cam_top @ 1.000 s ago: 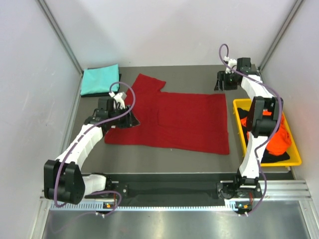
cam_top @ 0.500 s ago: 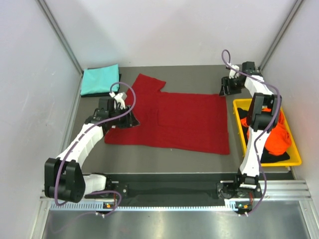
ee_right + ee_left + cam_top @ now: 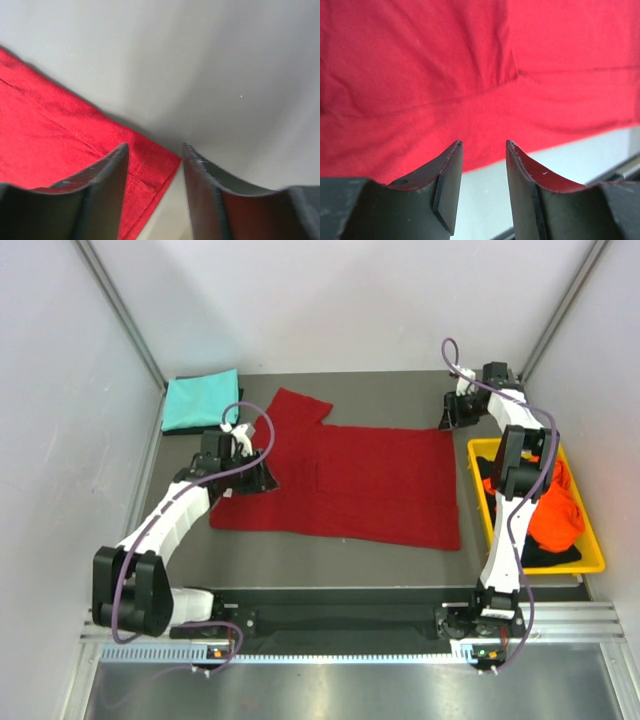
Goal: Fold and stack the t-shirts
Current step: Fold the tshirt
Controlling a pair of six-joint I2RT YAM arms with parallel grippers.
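A large dark red t-shirt (image 3: 340, 480) lies spread flat mid-table. My left gripper (image 3: 262, 480) hovers at its left side, by the sleeve. It is open, and past its tips are bare table and the shirt's hem (image 3: 470, 65). At the shirt's back right corner my right gripper (image 3: 447, 418) is open. That corner (image 3: 55, 130) lies between its two fingers, ungripped. A folded teal t-shirt (image 3: 200, 400) rests at the back left. The orange t-shirt (image 3: 558, 515) and the black one (image 3: 560, 555) lie crumpled in the bin.
A yellow plastic bin (image 3: 597, 540) stands along the right edge, close to the right arm. White walls and metal posts close in the table on the left, back and right. Grey table surface (image 3: 380, 390) shows behind the red shirt.
The right gripper moved down to the red shirt's back right corner, and its fingers have come closer together. The left gripper has barely moved.
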